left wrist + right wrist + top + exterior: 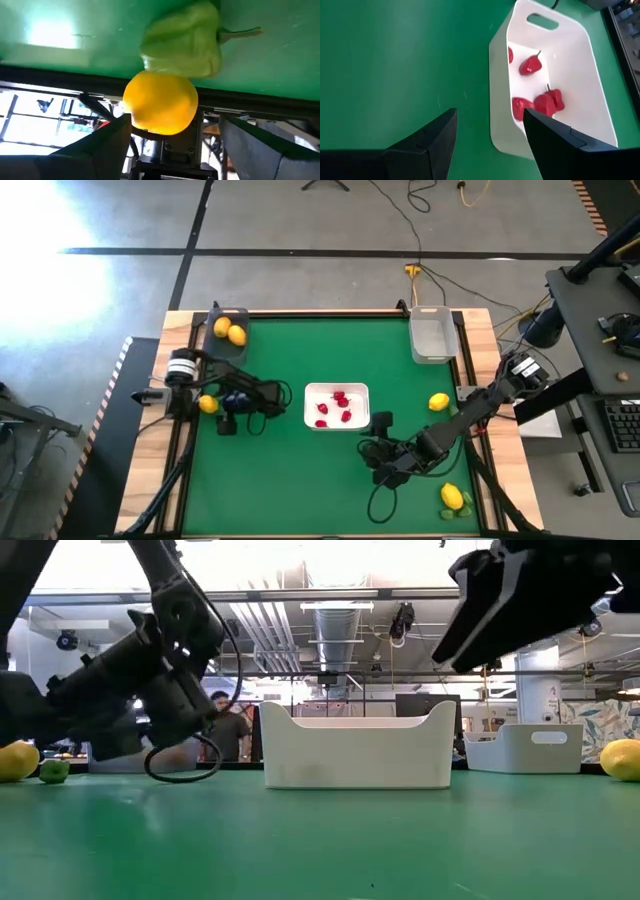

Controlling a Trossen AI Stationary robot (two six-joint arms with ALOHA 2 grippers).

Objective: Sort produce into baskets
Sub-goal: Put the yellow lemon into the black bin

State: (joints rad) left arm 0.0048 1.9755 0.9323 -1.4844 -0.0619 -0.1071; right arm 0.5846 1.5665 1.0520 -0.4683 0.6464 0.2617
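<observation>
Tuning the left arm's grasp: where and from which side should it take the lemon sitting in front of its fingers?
Grip the lemon across its round middle; it has no handle or stem. The left gripper is open, its fingers spread on either side of the fruit, so probably advance straight from there. A pale green pepper touches the far side, so do not overshoot. The right gripper is open near the white tray.

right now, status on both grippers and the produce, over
Left gripper open around a lemon at the table's left edge. Right gripper open, empty, beside the white tray. Nothing blocking.
</observation>
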